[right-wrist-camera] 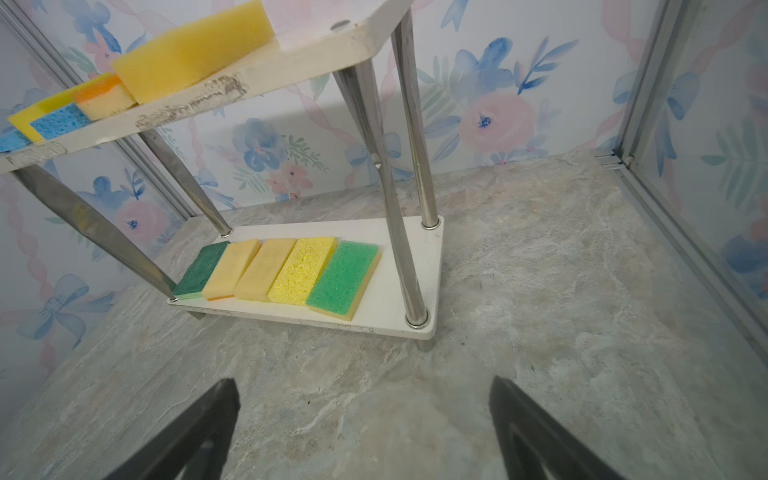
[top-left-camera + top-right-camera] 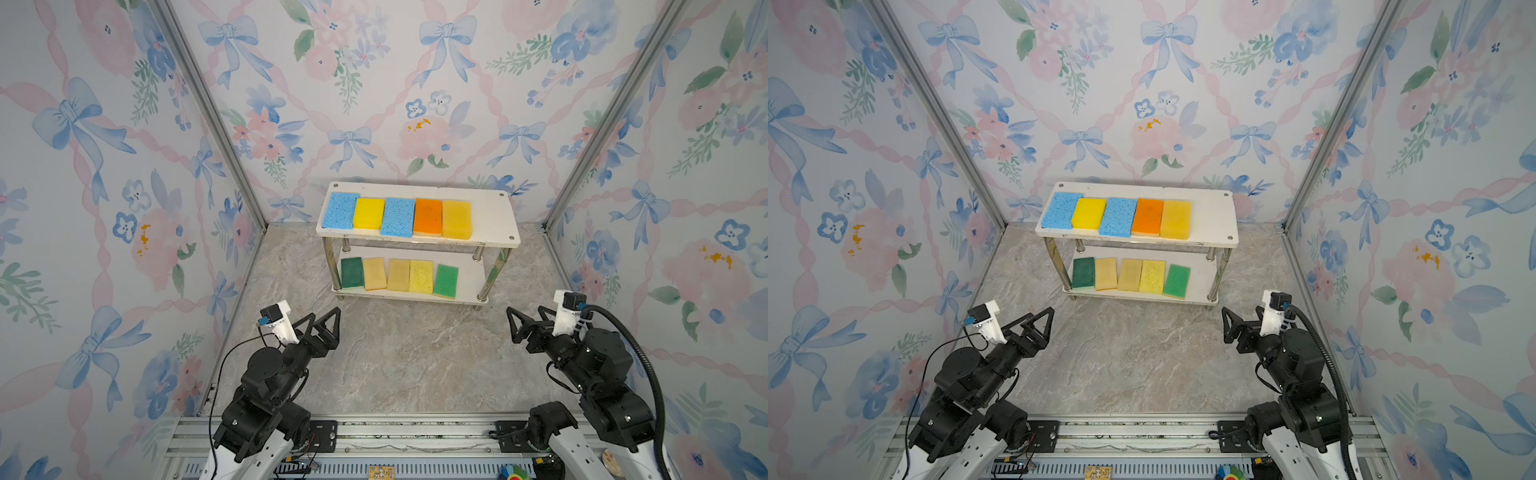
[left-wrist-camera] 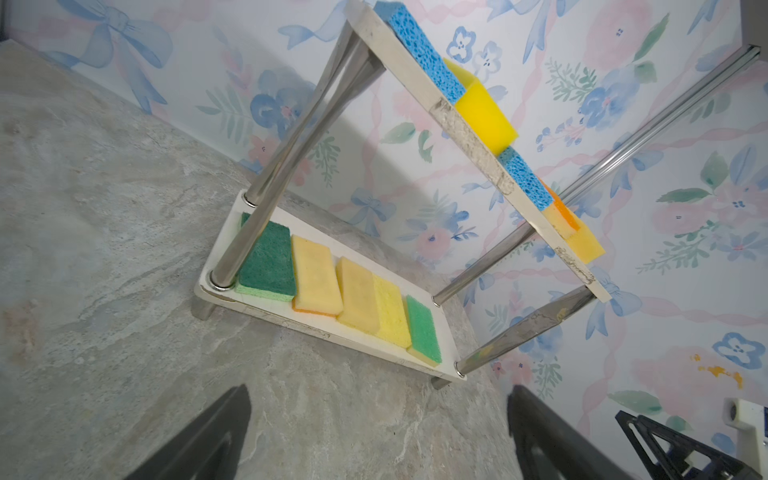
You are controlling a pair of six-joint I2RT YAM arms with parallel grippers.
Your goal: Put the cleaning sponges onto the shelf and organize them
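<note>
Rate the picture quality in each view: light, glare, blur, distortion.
In both top views: soft even light, the shelf sharp, wall posts splayed, wide-angle. Left wrist view: left pincer blurred, chrome legs mirror-streaked. Right wrist view: right pincer blurred, sponges crisp.

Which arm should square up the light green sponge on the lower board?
Right, probably. The light green sponge lies at the lower row's right end, nearer the open right gripper; the left gripper would have to reach across.
</note>
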